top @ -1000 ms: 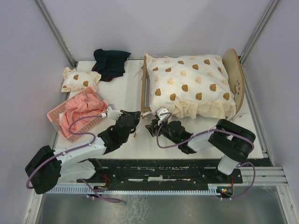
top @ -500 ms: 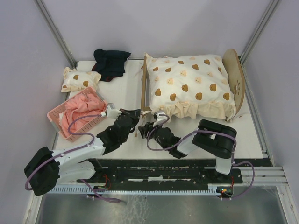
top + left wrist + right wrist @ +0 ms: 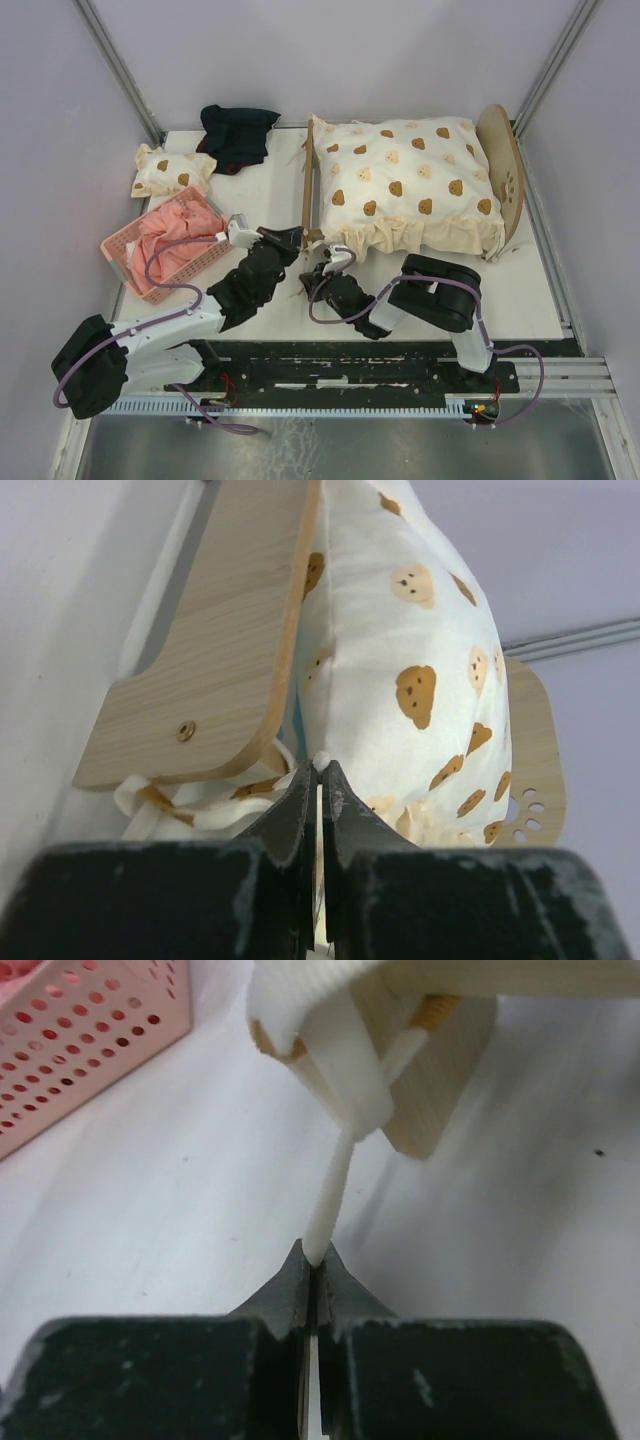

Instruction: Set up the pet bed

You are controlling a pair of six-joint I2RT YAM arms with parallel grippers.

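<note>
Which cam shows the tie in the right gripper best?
Right wrist: the white tie runs from the footboard corner straight into the right gripper, which is shut on it. Top external: too small and mostly hidden. Left wrist: only tie loops; can't tell which is which.

Right fingers (image 3: 285, 1295) now tight on tie (image 3: 334, 1188).

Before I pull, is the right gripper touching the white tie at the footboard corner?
Touching. The right wrist view shows the right gripper shut on the white tie, which runs up to the footboard.

One each: pet bed (image 3: 505, 180), basket (image 3: 125, 272), pillow (image 3: 172, 168); two cloths
</note>
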